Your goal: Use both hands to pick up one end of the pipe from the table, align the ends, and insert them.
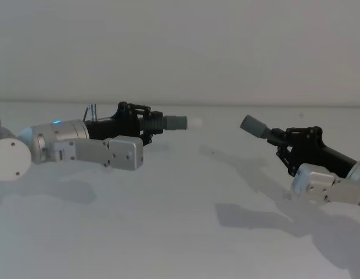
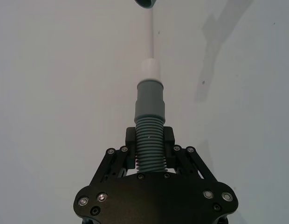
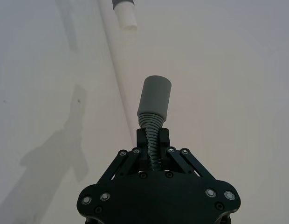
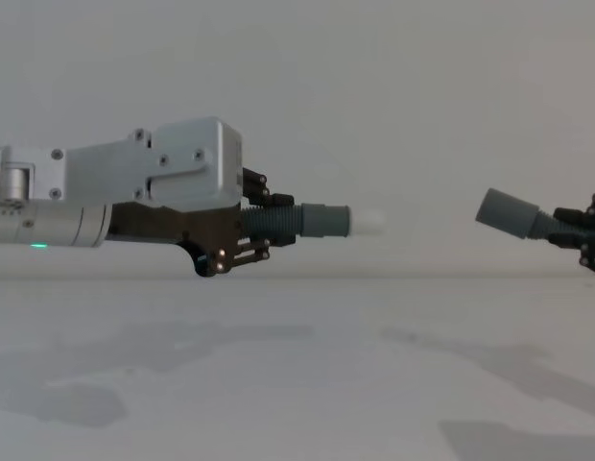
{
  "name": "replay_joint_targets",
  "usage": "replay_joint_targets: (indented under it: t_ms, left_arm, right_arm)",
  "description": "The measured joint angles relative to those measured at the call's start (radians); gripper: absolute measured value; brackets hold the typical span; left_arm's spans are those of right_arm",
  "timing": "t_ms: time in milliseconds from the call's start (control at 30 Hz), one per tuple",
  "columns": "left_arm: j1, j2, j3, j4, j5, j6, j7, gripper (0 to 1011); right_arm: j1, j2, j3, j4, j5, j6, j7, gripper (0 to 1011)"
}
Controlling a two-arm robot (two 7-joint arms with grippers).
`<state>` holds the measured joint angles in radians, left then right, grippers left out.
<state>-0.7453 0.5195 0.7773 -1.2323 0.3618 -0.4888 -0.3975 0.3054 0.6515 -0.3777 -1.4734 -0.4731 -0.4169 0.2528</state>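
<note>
While they face each other, well apart above the bench [image 1: 180,232] | left claw [image 1: 144,123] grips white-tipped end [image 1: 179,122], axis level | right claw [image 1: 283,139] grips open sleeve [image 1: 254,126], mouth tilted upward, misaligned.

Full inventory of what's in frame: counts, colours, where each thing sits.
white-tipped cuff: 1, grey with white tip, raised above the table, left of centre, pointing towards the other end
plain sleeve cuff: 1, grey, raised, right of centre, open end tilted up, apart from the tipped cuff
ribbed hose: 2 visible stretches, dark grey, one behind each cuff
table: 1, white, below everything
left tool: 1, black, shut on hose behind the tipped cuff
right tool: 1, black, shut on hose behind the sleeve
</note>
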Motion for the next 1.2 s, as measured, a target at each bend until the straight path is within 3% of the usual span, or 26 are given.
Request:
replay_joint_targets:
  t_ms: [267,667,1200]
  left_arm:
    - [-0.001,0.000,0.001,0.001,0.002,-0.006,-0.001,322]
    - [-0.002,0.000,0.002,0.002,0.004,-0.009,-0.001,322]
    - [0.002,0.009,0.008,-0.007,0.050,-0.017,0.007,322]
  right_arm:
    - [0.022,-0.007,-0.024,0.032,-0.009,-0.068,-0.002,125]
    - [0.090,-0.027,-0.087,0.102,-0.059,-0.198,0.000,125]
    - [0.137,-0.035,-0.106,0.135,-0.044,-0.196,0.027,125]
